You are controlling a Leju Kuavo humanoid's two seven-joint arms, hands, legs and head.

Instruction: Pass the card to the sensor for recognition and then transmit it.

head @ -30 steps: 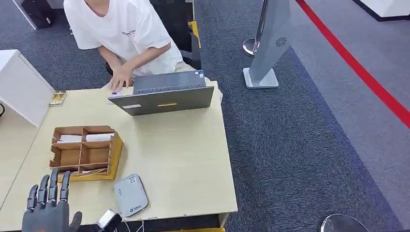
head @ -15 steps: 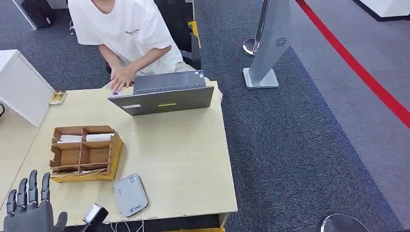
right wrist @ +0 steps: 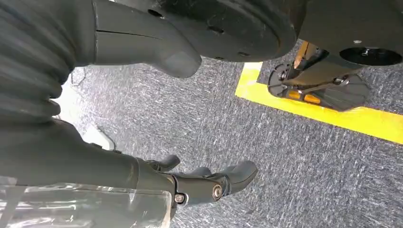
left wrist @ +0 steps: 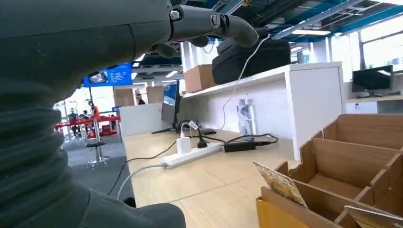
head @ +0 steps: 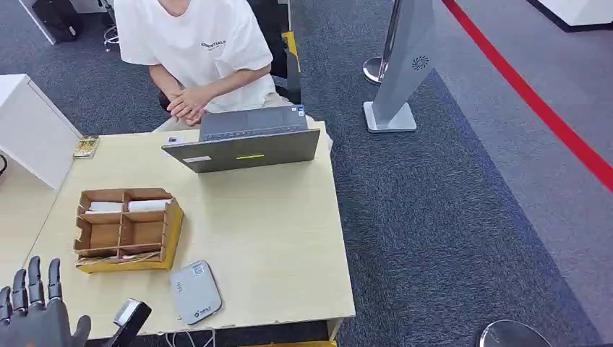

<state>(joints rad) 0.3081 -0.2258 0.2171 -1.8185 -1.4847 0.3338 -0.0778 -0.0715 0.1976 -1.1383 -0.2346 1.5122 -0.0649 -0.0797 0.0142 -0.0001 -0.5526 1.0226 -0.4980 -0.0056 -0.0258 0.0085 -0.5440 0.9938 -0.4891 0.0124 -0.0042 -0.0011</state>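
A cardboard divider box (head: 172,230) stands on the left half of the wooden table (head: 275,238). White cards (head: 148,205) lie in its far compartments, and a thin card (head: 123,258) leans in its near slot. The grey-white card sensor (head: 195,291) lies flat near the table's front edge, just right of the box. My left hand (head: 32,314) hovers at the near left corner, fingers (left wrist: 214,21) spread and holding nothing; the box (left wrist: 351,166) and a card edge (left wrist: 280,183) lie ahead of it. My right hand (right wrist: 204,183) hangs over carpet, fingers loosely extended and holding nothing.
A grey laptop (head: 246,144) stands open at the table's far edge, with a seated person (head: 195,50) behind it, hands clasped. A white cabinet (head: 32,130) adjoins the table at the far left. A grey stand (head: 401,65) and red barrier belt (head: 535,101) are to the right.
My left hand has drawn back and to the left, from beside the box's near edge to the table's near left corner. The person pulled a hand off the card beside the laptop and clasped both hands.
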